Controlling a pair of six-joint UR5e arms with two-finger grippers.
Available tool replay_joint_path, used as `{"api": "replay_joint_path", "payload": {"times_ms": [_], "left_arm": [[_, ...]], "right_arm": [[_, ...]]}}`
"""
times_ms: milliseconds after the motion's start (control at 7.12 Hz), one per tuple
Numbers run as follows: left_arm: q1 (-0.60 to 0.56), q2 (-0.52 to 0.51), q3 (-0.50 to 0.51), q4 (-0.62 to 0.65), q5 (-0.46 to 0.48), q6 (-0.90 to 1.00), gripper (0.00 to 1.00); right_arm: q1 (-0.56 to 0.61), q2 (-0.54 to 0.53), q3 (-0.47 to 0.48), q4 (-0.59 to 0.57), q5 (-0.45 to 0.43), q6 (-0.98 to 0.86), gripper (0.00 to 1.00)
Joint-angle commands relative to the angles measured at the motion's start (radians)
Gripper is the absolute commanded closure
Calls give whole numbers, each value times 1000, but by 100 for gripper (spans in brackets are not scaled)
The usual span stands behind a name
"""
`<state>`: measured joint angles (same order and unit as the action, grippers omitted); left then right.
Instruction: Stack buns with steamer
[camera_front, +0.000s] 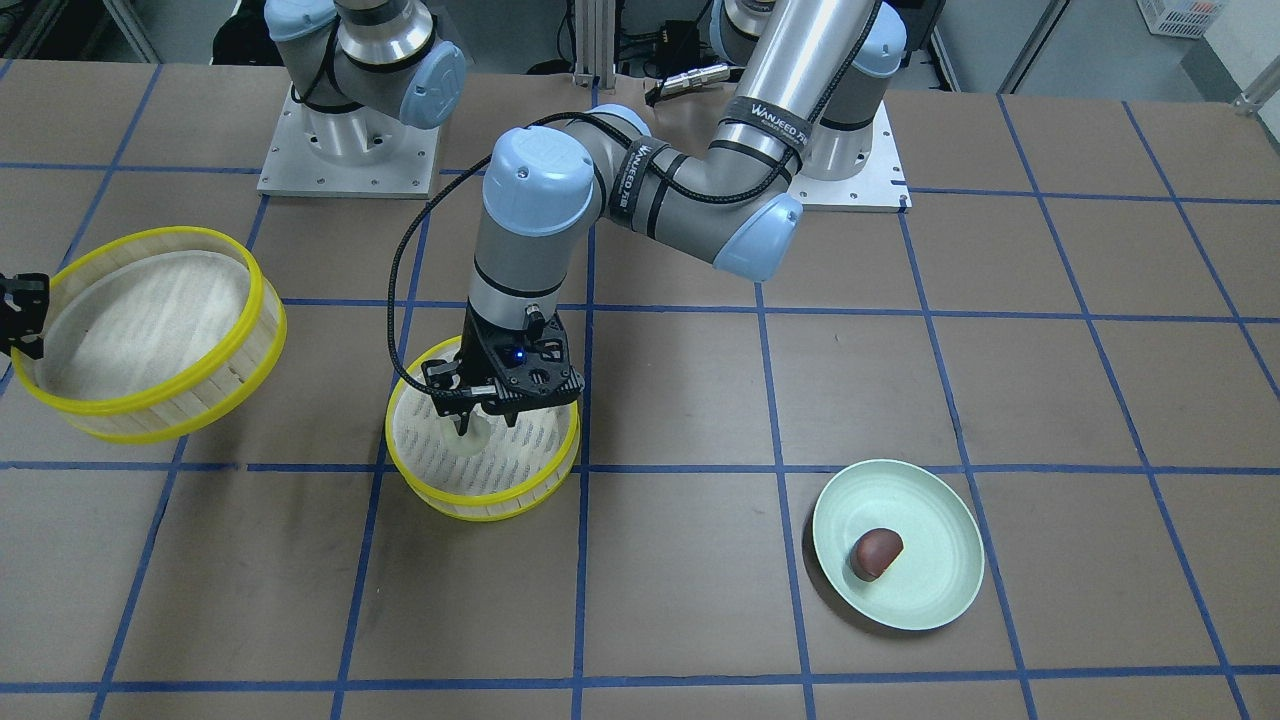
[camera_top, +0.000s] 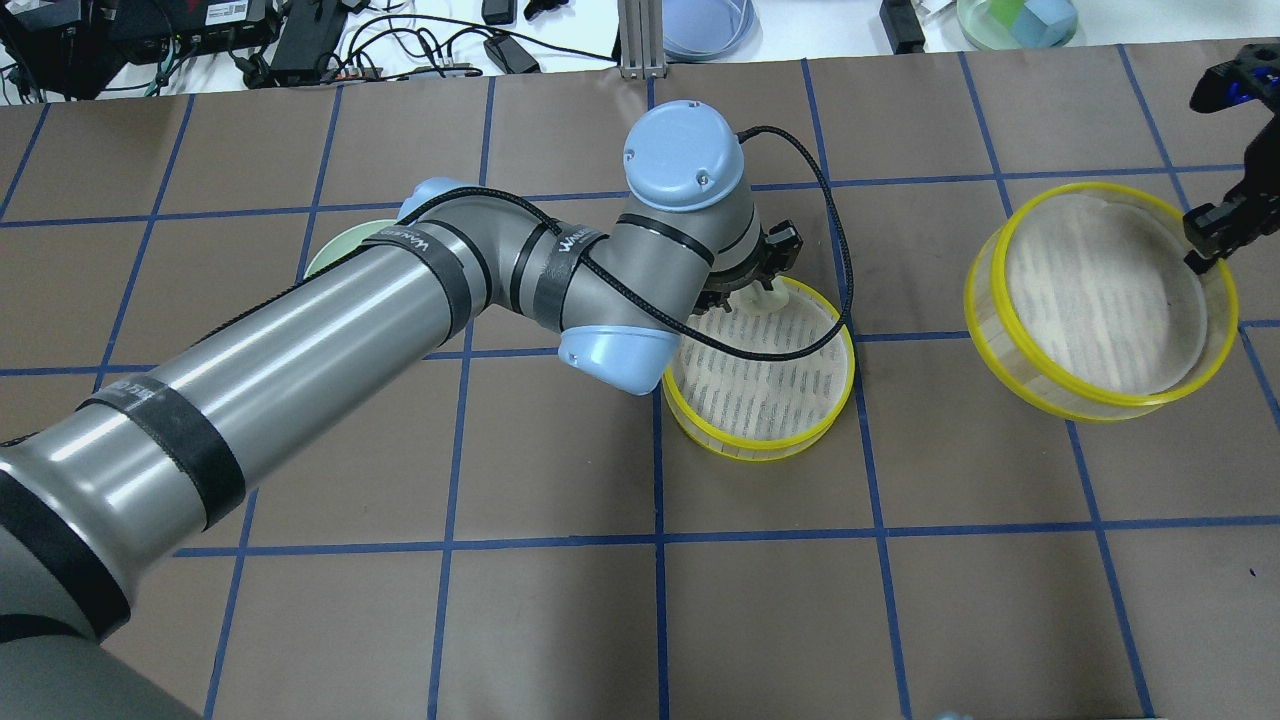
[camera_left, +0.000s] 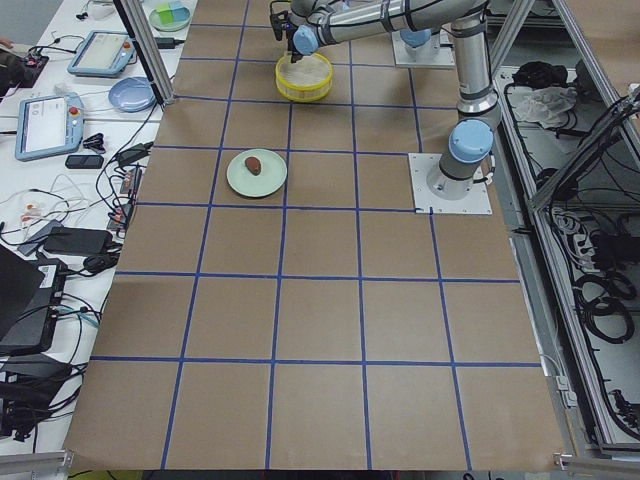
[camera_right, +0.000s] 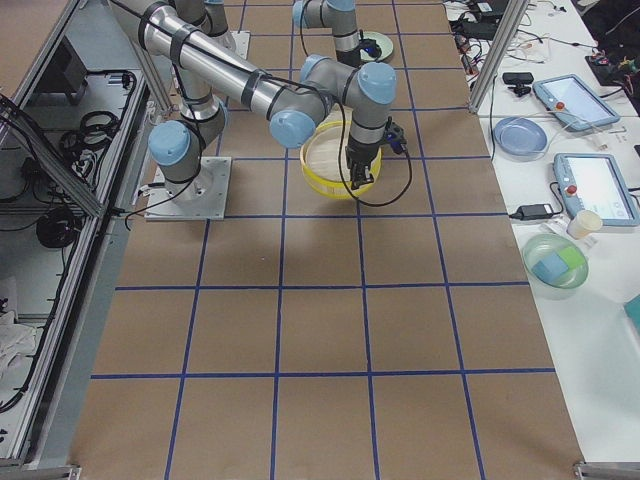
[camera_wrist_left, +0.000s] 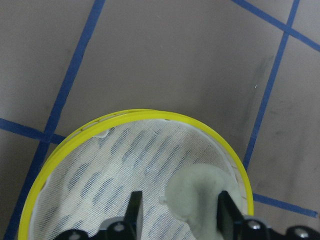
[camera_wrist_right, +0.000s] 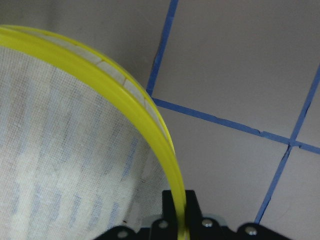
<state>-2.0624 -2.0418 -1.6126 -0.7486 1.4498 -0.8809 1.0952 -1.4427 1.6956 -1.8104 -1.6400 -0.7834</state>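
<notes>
we are releasing the cream-white bun (camera_wrist_left: 197, 200) into the steamer basket (camera_wrist_left: 145, 114), left gripper (camera_wrist_left: 179, 202) spread, right gripper (camera_wrist_right: 179, 202) pinching the spare tier (camera_wrist_right: 150, 110); brown bun (camera_front: 877, 553) likely next.

Blue tape grids the brown paper table (camera_front: 680, 580). Small round steamer basket (camera_front: 480, 510) and large round steamer basket (camera_front: 150, 415): yellow rims, white mesh. Dark reddish-brown bun (camera_front: 877, 553) on the pale green round plate (camera_front: 930, 600); cream-white bun (camera_wrist_left: 195, 200) off it.

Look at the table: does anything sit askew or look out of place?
Yes: the empty steamer basket on the robot's right is tilted, not flat; the right gripper pinches its rim, holding it up in the air.
</notes>
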Motion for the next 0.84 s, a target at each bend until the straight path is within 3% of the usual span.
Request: {"api": "replay_joint_path", "payload": {"times_ms": [0,421,702], "left_arm": [[-1,-1,-12,8,-23,-6,0],[20,32,-30,14,18,52,0],[166,96,-29,5,18,180,0]], "right_arm": [[104,1,1,0,6,117,100],[169,13,10,2,-6,188,100],[202,19,13,2,-9,248,100]]}}
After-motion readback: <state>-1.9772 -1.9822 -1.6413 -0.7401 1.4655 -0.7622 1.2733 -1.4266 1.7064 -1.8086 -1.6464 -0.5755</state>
